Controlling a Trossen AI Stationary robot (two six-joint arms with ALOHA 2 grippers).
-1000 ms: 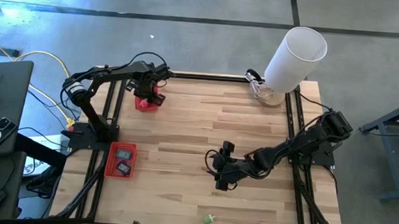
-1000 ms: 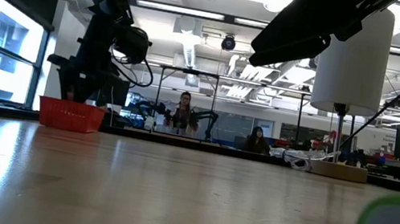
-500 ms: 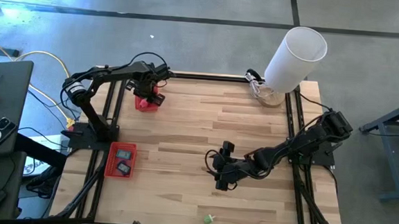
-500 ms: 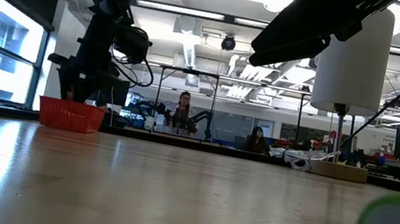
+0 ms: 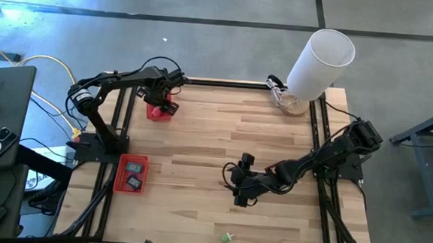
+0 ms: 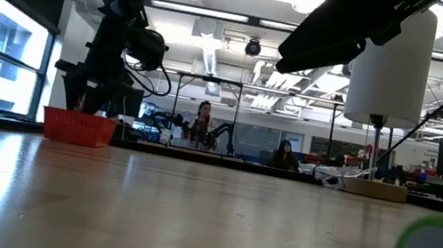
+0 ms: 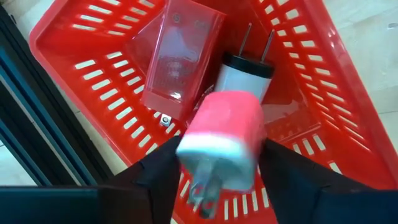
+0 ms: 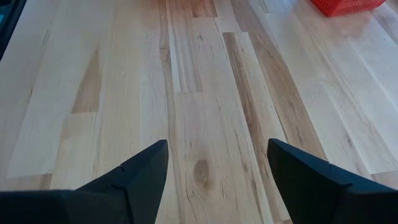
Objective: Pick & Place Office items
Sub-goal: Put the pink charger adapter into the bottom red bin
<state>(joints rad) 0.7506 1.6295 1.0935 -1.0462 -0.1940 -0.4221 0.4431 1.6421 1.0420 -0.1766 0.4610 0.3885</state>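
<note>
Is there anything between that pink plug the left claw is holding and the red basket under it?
Nothing visible. The left gripper holds the pink plug directly above the red mesh basket, which already holds a translucent red case and a white plug.

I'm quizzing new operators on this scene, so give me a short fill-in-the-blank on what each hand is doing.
1. The left hand grips a ____ and white plug adapter.
2. It hangs over a red mesh ____.
3. In that basket lie a white plug and a clear ____ case.
4. The right hand is open over bare ____.

Missing words: pink; basket; red; wood
</note>
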